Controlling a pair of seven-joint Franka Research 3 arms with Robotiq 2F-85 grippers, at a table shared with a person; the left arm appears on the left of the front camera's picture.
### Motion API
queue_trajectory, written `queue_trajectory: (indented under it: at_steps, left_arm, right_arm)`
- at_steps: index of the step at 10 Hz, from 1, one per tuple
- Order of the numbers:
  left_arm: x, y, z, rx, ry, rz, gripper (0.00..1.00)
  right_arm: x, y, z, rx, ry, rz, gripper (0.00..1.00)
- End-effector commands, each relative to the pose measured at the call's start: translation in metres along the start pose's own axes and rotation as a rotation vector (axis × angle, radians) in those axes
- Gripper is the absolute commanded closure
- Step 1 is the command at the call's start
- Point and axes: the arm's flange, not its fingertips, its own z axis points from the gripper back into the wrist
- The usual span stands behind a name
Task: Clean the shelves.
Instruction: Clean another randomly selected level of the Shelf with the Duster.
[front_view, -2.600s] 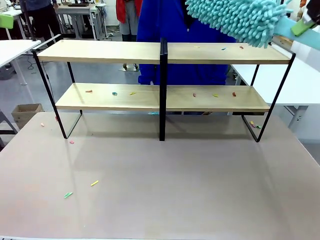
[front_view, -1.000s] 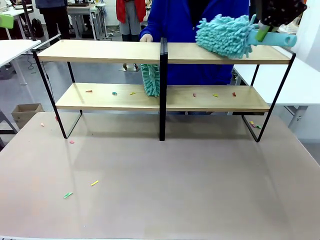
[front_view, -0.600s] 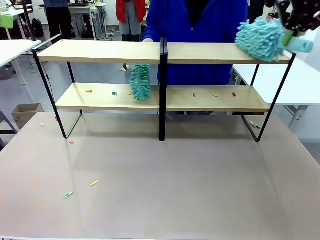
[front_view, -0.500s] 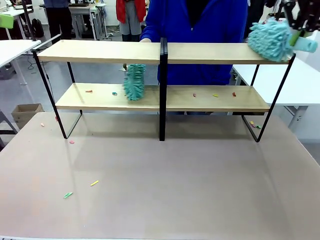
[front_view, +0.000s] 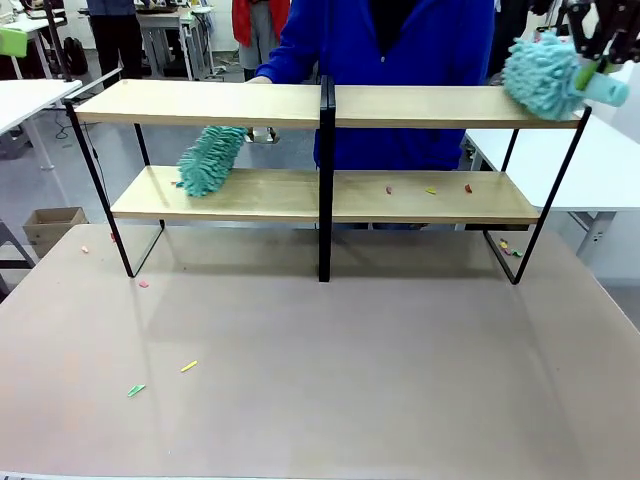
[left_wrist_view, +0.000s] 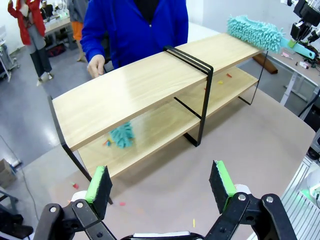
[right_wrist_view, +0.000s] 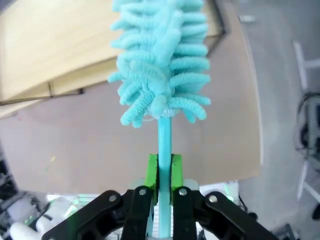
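Note:
The shelves (front_view: 420, 105) are two light-wood boards in a black frame, standing across the table's far half. My right gripper (front_view: 588, 68) is shut on the handle of a teal fluffy duster (front_view: 543, 73), whose head rests on the top board's right end. In the right wrist view the green pads (right_wrist_view: 152, 171) clamp the duster's handle (right_wrist_view: 163, 142) below its head (right_wrist_view: 160, 60). A person in blue behind the shelves holds a second teal duster (front_view: 210, 158) on the lower board's left end, with a hand (front_view: 262, 78) behind the top board. My left gripper (left_wrist_view: 160, 182) hangs open above the table, facing the shelves (left_wrist_view: 135, 95).
Small coloured scraps (front_view: 431, 190) lie on the lower board's right half. More scraps (front_view: 189, 367) lie on the table at front left, and a few (front_view: 510, 248) by the rack's right foot. White tables (front_view: 600, 170) flank the scene, with a cardboard box (front_view: 52, 225) on the floor at left.
My right gripper swept its duster along the top board to the right end; the scraps there are gone. The person's duster slid left along the lower board from the centre post.

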Motion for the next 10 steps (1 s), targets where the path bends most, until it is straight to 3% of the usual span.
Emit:
queue_trajectory:
  at_steps: [1, 3, 5, 10]
  left_arm:
    - [0.000, 0.001, 0.001, -0.010, -0.003, -0.009, 0.00]
    - [0.000, 0.001, 0.001, -0.010, -0.003, -0.009, 0.00]
    - [0.000, 0.001, 0.001, -0.010, -0.003, -0.009, 0.00]
    - [0.000, 0.001, 0.001, -0.010, -0.003, -0.009, 0.00]
  right_arm:
    - [-0.009, -0.017, 0.006, 0.170, 0.019, 0.115, 0.88]
    - [-0.014, -0.029, 0.017, 0.252, 0.022, 0.163, 0.88]
    - [-0.022, -0.042, 0.029, 0.348, 0.086, 0.257, 0.88]
    - [-0.066, -0.127, 0.084, 0.702, 0.177, 0.505, 0.88]
